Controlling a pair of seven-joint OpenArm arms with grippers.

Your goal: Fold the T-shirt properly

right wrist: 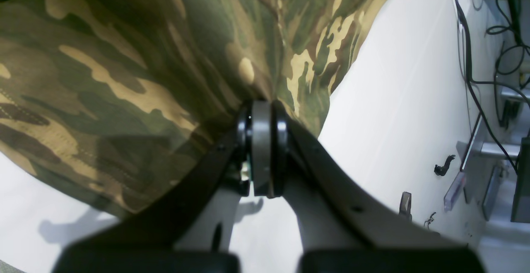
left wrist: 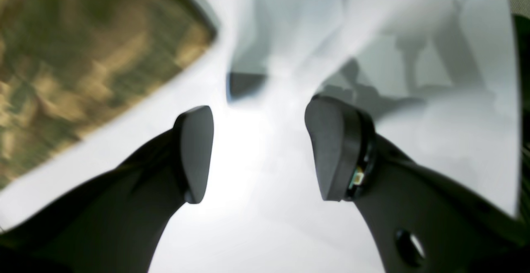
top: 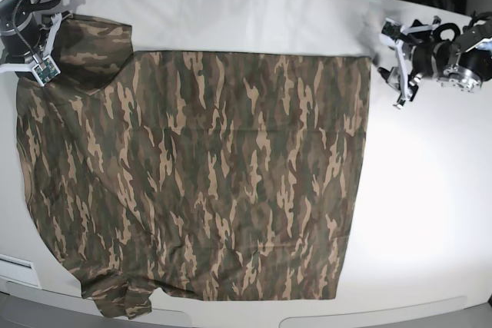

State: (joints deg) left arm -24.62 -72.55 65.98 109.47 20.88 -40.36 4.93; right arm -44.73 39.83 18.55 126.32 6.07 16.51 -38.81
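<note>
Right gripper [right wrist: 265,111] jaws clamped on T-shirt [top: 207,174] sleeve to pull it flat; left gripper [left wrist: 258,153] jaws spread wide, nothing between, cloth beside them

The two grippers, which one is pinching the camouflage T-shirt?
The right gripper, shut on the green, brown and tan camouflage cloth T-shirt. The left gripper stands open over the bare white table.

T-shirt [top: 207,174] spread flat on table [top: 430,213], left gripper [top: 390,59] just beside its far corner
</note>
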